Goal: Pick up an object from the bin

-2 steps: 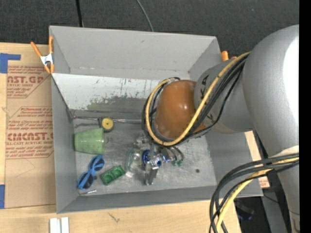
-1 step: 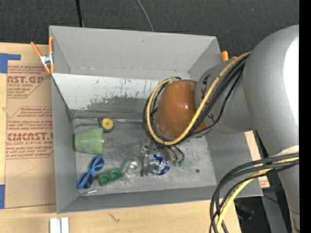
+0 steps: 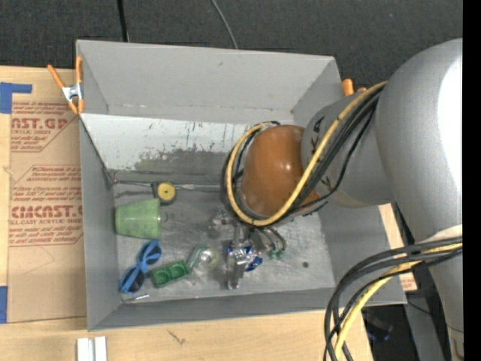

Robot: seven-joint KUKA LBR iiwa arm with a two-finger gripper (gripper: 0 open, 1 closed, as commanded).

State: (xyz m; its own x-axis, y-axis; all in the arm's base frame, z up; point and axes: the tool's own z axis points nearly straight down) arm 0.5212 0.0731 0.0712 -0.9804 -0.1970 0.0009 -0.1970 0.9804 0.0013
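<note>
Clutter lines the bin's (image 3: 210,307) front wall: a blue scissors-like thing (image 3: 141,265), green block (image 3: 169,274), clear piece (image 3: 201,259). Just right of them the gripper (image 3: 237,268) sits low over a small blue-and-white item (image 3: 249,259); how far open it is, I cannot tell. The item looks light, rigid and slippery, best pinched across its middle. Farther back: green cup (image 3: 137,219), yellow wheel (image 3: 165,193).

A green cup (image 3: 138,219) lies on its side at the left; a yellow disc (image 3: 165,193) sits just above it, blue glasses (image 3: 140,268) below.
</note>
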